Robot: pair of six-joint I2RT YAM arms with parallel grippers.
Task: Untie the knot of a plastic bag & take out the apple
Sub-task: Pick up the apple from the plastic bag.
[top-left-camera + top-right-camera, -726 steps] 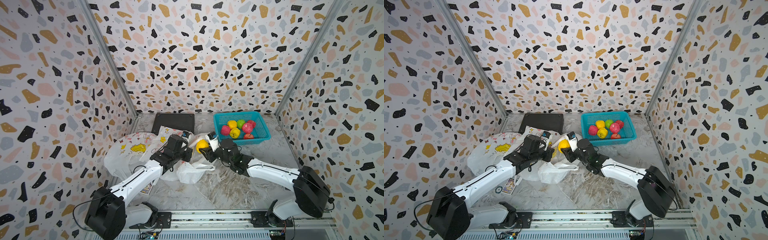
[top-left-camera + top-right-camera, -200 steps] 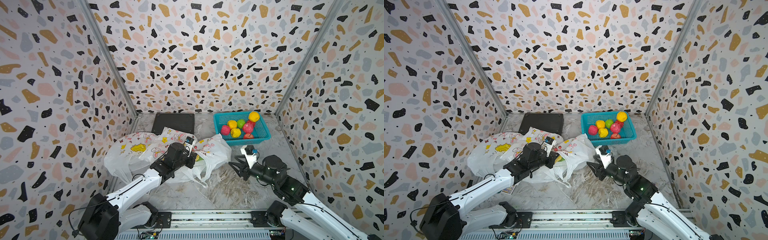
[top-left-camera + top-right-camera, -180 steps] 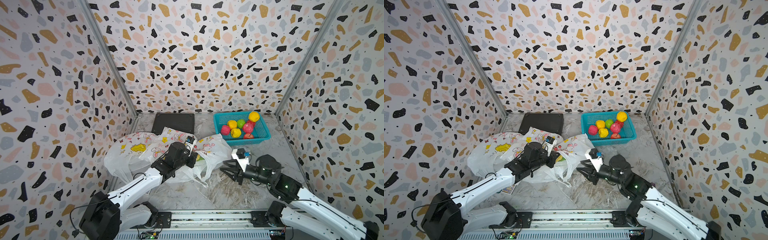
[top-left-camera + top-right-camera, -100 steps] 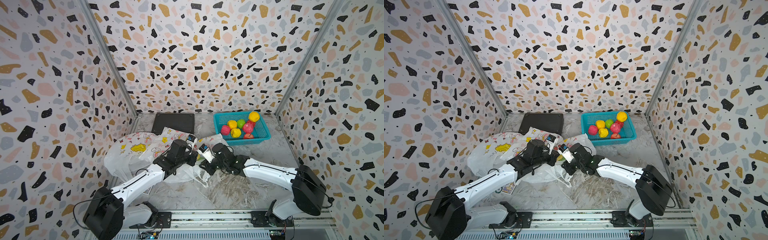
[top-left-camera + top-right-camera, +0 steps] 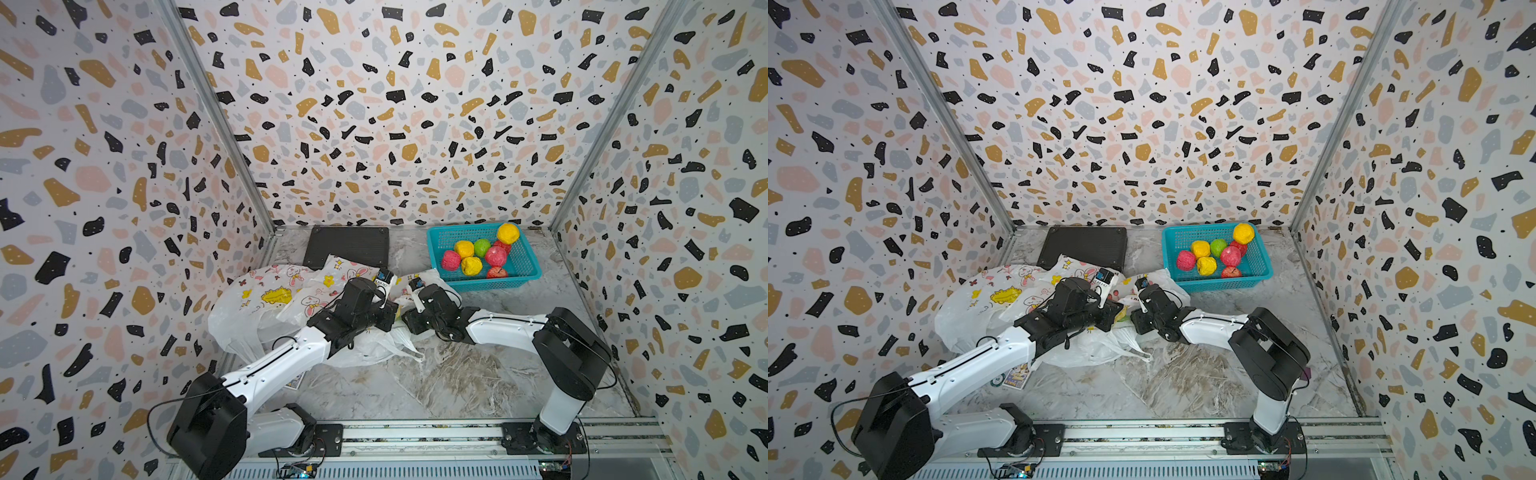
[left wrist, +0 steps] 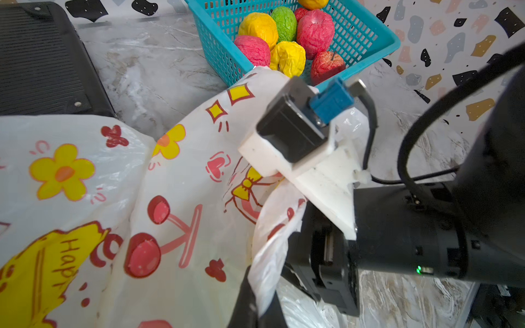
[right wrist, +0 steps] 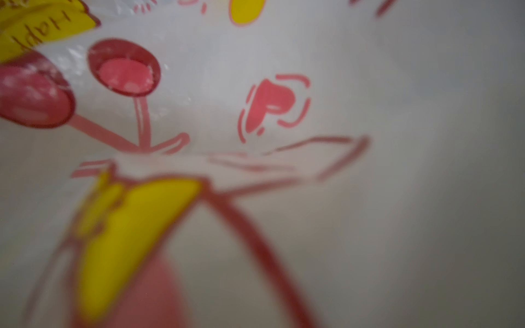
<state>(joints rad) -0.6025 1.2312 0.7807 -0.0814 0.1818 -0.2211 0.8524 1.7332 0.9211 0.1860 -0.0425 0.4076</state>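
Crinkly cartoon-print plastic bag [image 5: 266,307] on marble table [image 5: 457,374], left gripper [image 6: 257,309] pinching its thin film — clear only in left wrist view, right gripper [image 5: 1133,322] buried in the bag, jaws hidden so I cannot tell their spread, wrinkled round apples [image 5: 471,266] in teal mesh basket [image 5: 498,284].

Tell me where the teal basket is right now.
In both top views the teal basket stands at the back right, right of the black mat and just behind the printed plastic bag.
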